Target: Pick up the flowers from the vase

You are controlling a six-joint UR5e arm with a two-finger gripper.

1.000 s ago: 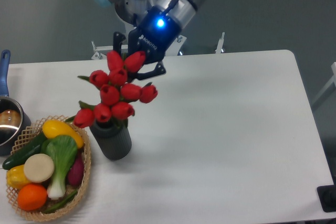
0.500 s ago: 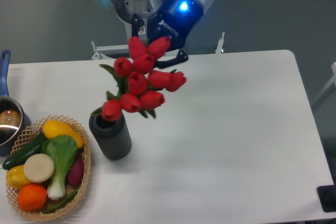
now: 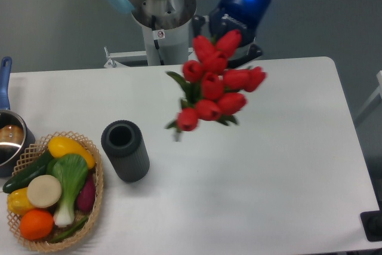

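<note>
Nearest me, at the left front of the white table (image 3: 268, 195), I see the wicker basket (image 3: 95, 198) of vegetables, with the blue-handled steel pot (image 3: 8, 138) at the left edge behind it and the dark grey ribbed vase (image 3: 125, 150) upright just right of the basket, mouth open and unfilled. Farther back and to the right, the red tulips (image 3: 215, 85) hang in the air clear of the vase, stems trailing toward the lower left. Behind the buds, the gripper (image 3: 234, 35) is clamped on the tulips, though the blooms hide most of the fingers.
</note>
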